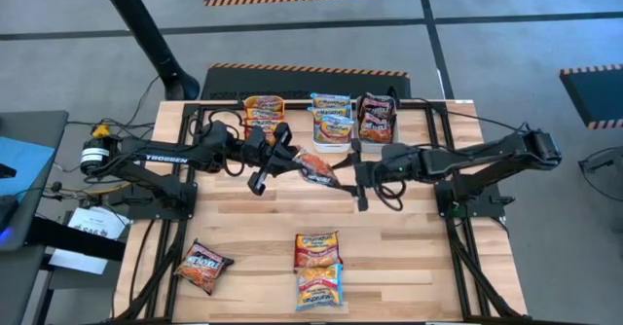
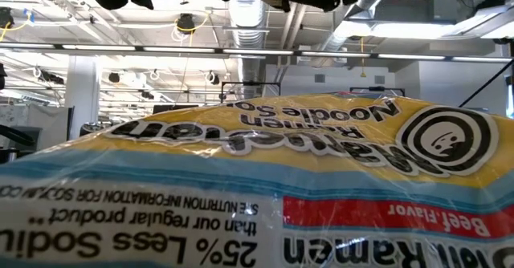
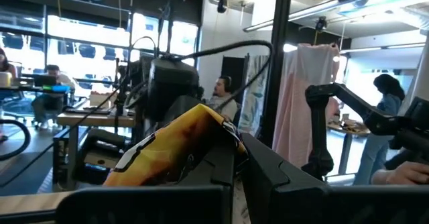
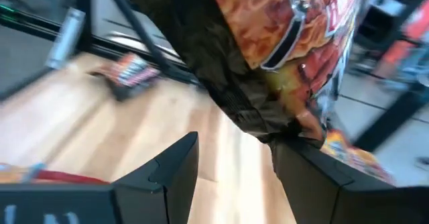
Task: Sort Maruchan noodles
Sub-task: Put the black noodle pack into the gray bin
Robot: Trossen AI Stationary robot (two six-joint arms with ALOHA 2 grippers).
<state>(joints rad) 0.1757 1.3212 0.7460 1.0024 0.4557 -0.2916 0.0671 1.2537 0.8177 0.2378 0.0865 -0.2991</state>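
I'm holding the orange packet (image 1: 314, 165) in mid-air, clenched in the left gripper (image 1: 289, 158), while the right gripper (image 1: 356, 177) is hanging spread open just beside its far end, probably positioning to take it over.

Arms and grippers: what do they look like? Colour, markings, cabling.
Both are black, jointed tube-and-block builds. The left arm carries white TROSSEN lettering along its link and has a yellow-and-black part at its base end. The right arm shows no readable marking. Loose black cables loop around both near the wrists. The left gripper and the right gripper each have two flat, angular black fingers.
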